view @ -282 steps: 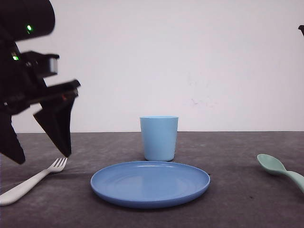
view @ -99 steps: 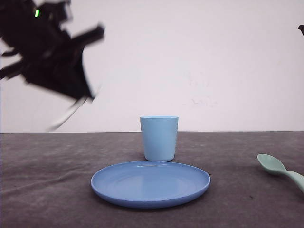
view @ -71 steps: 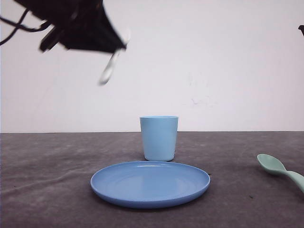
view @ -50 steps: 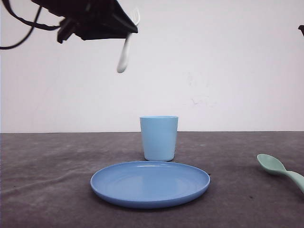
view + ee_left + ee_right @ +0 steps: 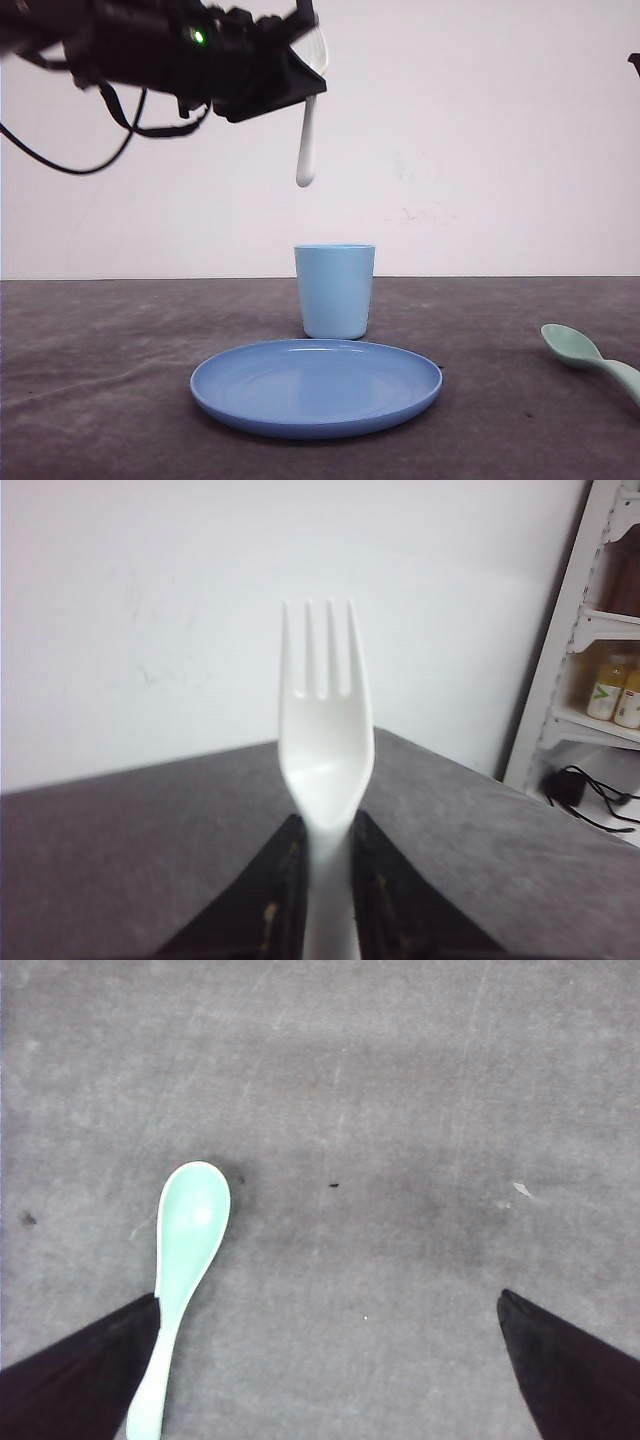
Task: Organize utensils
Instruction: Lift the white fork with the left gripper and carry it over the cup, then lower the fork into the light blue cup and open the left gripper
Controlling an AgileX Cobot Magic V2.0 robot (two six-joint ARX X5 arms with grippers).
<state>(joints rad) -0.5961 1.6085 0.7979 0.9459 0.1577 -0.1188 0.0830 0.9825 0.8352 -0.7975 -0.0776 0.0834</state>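
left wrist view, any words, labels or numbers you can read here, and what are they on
No text can be read.
The bottles on the white shelf: labels too small and blurred to read.
The fork held in the left gripper: plain white, no marking.

Fork: white, four tines, we see it held upright in the air, handle hanging down.
Spoon: mint-green, lying flat on the table, bowl up.

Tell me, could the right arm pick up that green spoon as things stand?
Probably yes. The right end effector hangs open above the spoon, which lies alone on the bare table, though nearer one finger than centred.
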